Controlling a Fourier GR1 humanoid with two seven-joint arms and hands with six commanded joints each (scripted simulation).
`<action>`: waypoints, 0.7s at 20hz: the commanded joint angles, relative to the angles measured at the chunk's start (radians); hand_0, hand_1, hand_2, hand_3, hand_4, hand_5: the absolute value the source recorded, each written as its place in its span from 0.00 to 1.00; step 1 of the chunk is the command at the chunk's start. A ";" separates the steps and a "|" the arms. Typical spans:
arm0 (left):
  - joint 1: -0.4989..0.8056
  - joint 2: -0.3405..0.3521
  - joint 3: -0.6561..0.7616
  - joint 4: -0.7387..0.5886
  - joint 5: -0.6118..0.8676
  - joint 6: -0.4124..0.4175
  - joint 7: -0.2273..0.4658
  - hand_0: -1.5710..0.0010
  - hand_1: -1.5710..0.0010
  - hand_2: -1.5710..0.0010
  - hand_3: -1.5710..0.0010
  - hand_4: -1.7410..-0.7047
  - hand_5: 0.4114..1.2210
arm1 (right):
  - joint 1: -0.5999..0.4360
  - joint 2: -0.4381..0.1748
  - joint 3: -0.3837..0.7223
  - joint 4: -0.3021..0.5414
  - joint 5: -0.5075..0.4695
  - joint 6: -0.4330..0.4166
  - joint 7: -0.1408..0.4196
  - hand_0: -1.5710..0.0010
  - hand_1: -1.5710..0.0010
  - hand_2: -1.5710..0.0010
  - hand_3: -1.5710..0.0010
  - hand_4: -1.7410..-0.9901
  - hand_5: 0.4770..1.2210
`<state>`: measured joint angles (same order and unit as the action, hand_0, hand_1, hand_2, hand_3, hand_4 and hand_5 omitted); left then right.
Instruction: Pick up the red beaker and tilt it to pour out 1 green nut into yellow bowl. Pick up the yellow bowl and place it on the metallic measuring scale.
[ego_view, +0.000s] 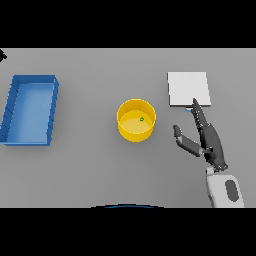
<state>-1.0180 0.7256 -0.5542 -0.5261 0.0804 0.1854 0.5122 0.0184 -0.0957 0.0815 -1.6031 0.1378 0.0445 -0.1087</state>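
The yellow bowl (136, 120) stands upright at the table's middle, and a small green nut (141, 119) lies inside it. A metallic measuring scale (188, 89), a pale square plate, sits behind and to the right of the bowl. My right hand (209, 139) is open to the right of the bowl, apart from it, its straight fingers pointing toward the scale's near edge and the thumb spread toward the bowl. No red beaker shows in this view. My left hand is almost out of sight, only a dark bit of it showing at the far left edge.
A blue rectangular tray (9, 111) lies at the far left of the grey table, well away from the bowl.
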 joint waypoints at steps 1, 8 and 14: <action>0.044 0.015 -0.011 -0.057 0.009 0.025 0.010 0.00 0.00 0.00 0.06 0.00 1.00 | 0.004 -0.007 0.002 -0.001 0.006 0.003 -0.010 1.00 1.00 1.00 1.00 0.58 0.32; 0.222 0.097 -0.041 -0.318 0.077 0.147 0.098 0.00 0.00 0.00 0.16 0.00 0.91 | -0.005 -0.005 -0.001 0.004 0.005 -0.003 0.005 1.00 1.00 1.00 1.00 0.54 0.33; 0.302 0.127 -0.069 -0.452 0.134 0.139 0.094 0.00 0.00 0.00 0.40 0.47 0.49 | 0.013 0.002 0.017 -0.014 0.028 -0.014 0.001 1.00 1.00 1.00 1.00 0.55 0.34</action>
<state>-0.7170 0.8528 -0.6227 -0.9777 0.2136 0.3247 0.6046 0.0306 -0.0926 0.0987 -1.6171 0.1661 0.0314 -0.1050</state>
